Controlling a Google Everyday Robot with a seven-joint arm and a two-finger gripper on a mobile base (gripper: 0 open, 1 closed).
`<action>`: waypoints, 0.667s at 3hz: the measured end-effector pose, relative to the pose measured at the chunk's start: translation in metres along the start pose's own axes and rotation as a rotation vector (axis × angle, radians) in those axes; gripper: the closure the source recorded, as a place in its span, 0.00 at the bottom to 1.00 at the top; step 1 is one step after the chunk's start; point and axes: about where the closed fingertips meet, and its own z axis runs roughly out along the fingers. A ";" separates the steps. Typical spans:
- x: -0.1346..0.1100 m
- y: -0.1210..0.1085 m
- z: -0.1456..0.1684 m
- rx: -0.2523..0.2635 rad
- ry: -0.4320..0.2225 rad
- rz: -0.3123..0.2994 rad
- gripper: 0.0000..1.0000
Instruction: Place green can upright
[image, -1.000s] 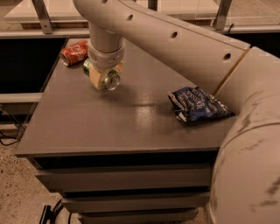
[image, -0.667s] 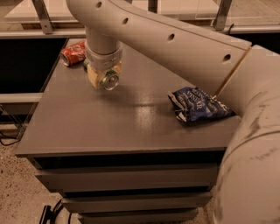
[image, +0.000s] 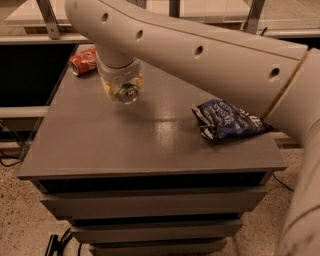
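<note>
My gripper (image: 120, 83), upper left, grips the green can (image: 128, 93) (silver end toward me), so I reckon releasing now lets it roll.

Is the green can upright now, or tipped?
Tipped. The green can shows its round silver end toward the camera, lying sideways inside the gripper at the far left of the table.

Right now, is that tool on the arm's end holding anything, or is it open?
Tool: shut on the green can, over the far left part of the table, near the red can.
</note>
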 end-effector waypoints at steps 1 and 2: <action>0.000 0.000 0.000 0.001 0.001 -0.002 1.00; 0.002 0.011 0.002 -0.010 -0.009 0.117 1.00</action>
